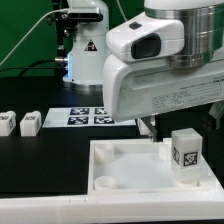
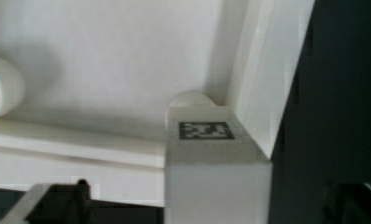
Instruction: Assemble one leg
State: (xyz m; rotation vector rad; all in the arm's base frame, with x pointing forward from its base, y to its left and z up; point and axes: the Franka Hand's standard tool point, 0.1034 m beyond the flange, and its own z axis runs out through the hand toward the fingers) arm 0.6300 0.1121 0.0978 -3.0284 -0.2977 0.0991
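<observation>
A small white leg [image 1: 185,155] with a black-and-white tag stands upright at the large white tray-like piece's [image 1: 130,172] corner on the exterior view's right. My gripper [image 1: 152,130] hangs over the tray just behind that leg, mostly hidden by the arm's white body. In the wrist view the same leg [image 2: 214,165] rises between my dark fingertips [image 2: 57,202]. There is a gap on each side of it, so the gripper [image 2: 203,208] is open and holds nothing. A round corner socket [image 2: 1,90] shows on the tray [image 2: 111,60].
Two more white legs [image 1: 6,122] [image 1: 30,122] stand on the black table at the exterior view's left. The marker board [image 1: 90,116] lies behind the tray. A white stand with a black fixture [image 1: 85,50] rises at the back.
</observation>
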